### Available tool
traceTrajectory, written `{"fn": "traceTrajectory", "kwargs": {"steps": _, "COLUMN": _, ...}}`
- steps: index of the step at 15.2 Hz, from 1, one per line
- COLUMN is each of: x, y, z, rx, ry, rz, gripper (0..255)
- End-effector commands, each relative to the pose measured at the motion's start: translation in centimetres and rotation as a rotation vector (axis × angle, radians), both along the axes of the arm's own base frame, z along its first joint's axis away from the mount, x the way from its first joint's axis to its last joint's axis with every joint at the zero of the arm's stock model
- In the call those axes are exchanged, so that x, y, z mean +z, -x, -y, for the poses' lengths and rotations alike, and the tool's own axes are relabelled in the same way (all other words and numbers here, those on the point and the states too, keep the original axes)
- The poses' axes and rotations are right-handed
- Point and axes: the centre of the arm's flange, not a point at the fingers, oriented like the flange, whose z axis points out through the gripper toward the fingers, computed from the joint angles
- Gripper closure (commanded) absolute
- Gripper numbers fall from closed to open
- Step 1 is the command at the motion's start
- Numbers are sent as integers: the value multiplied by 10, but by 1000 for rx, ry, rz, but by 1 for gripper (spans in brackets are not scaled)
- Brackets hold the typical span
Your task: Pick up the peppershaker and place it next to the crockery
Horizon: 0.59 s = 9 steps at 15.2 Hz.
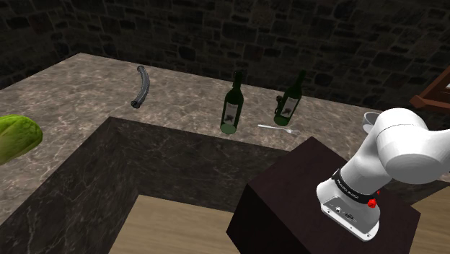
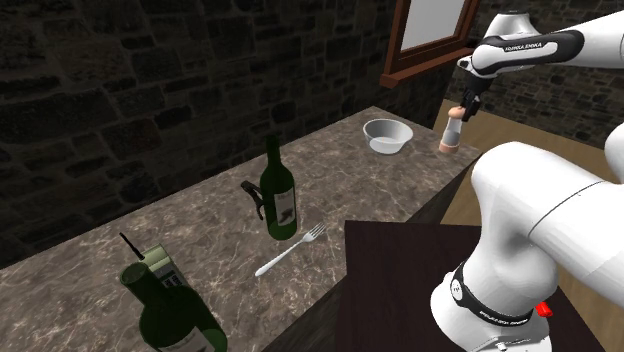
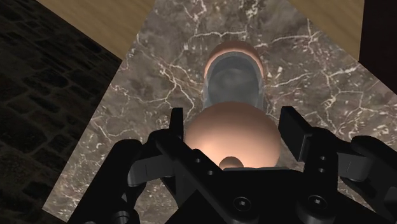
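Looking down the hand, I have the pepper shaker (image 3: 232,137) right under me: rounded copper-pink cap, clear greyish body, matching base. It stands upright on the brown, white-veined stone counter (image 2: 200,230), near the far end and close to the edge over the wooden floor. The black two-finger gripper (image 3: 234,116) is around the cap, with the fingers (image 3: 177,127) wide, one on each side. I can't tell if the pads touch it, and I judge nothing is clamped yet. Coming from above makes sense to me: the cap is the narrow, reachable part, and an upright shaker should lift straight.

The pale shallow bowl (image 2: 388,136), my crockery, sits near the shaker but apart from it, further in from that edge. So I expect a short carry. The risk I see is a round cap slipping if I close off-centre.

Further along the counter stands a dark green wine bottle (image 2: 281,200). A silver fork (image 2: 291,250) lies beside it, and a second green bottle (image 2: 170,310) is nearest the camera.

Writing now. Both bottles carry pale labels, and I can read nothing on them. The dark band on the arm (image 2: 525,45) has white lettering, too small for me to read with confidence.
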Motion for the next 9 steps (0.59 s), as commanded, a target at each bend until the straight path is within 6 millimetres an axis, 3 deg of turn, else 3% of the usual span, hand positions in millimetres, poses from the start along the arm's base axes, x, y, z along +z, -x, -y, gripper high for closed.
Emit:
{"fn": "traceTrajectory", "kwargs": {"steps": 1, "x": -2, "y": 0, "z": 0, "rx": 0, "ry": 1, "rz": 0, "gripper": 255}}
{"fn": "traceTrajectory", "kwargs": {"steps": 6, "x": -2, "y": 0, "z": 0, "rx": 0, "ry": 1, "rz": 0, "gripper": 255}}
{"fn": "traceTrajectory", "kwargs": {"steps": 7, "x": -2, "y": 0, "z": 0, "rx": 0, "ry": 1, "rz": 0, "gripper": 0}}
{"fn": "traceTrajectory", "kwargs": {"steps": 9, "x": -2, "y": 0, "z": 0, "rx": 0, "ry": 1, "rz": 0, "gripper": 0}}
